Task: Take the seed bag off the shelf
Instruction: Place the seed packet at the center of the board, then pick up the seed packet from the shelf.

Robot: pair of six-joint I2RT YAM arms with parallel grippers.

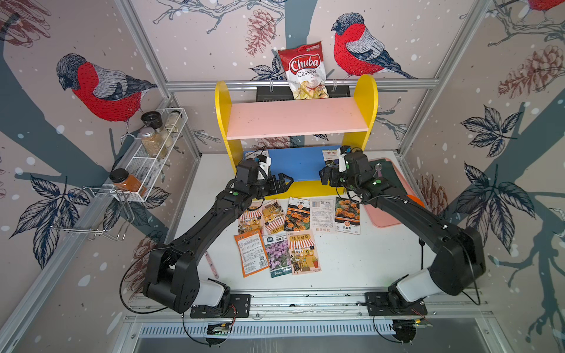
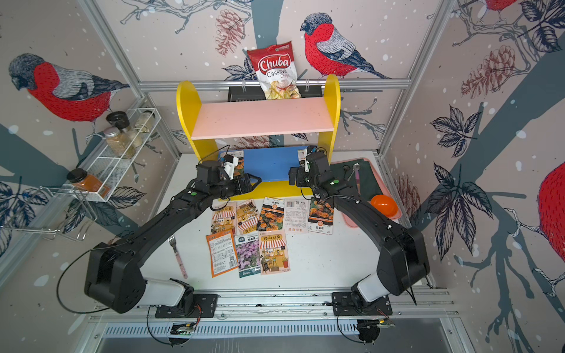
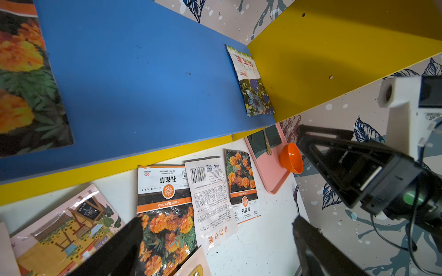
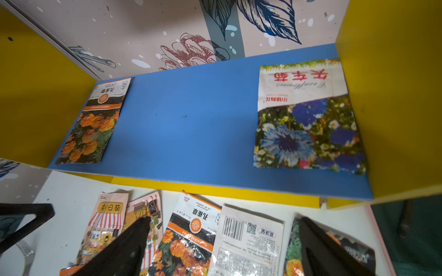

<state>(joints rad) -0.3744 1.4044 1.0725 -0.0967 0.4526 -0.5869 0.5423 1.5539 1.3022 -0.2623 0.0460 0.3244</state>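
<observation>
The left tool (image 1: 287, 181) and right tool (image 1: 324, 178) both hang with jaws apart, empty. Ahead of the right tool a cornflower seed bag (image 4: 306, 119) lies flat on the blue board (image 4: 191, 124) of the shelf (image 1: 296, 117), just beside the yellow panel (image 4: 394, 107). It looks light, thin and slick: pinch its near edge.

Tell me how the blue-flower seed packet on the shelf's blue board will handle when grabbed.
The blue-flower packet is thin with crinkled edges, so it will probably flop. It lies flat with no bulge: likely very light. Flat on the smooth blue board, it may slide rather than lift when pushed.
</observation>
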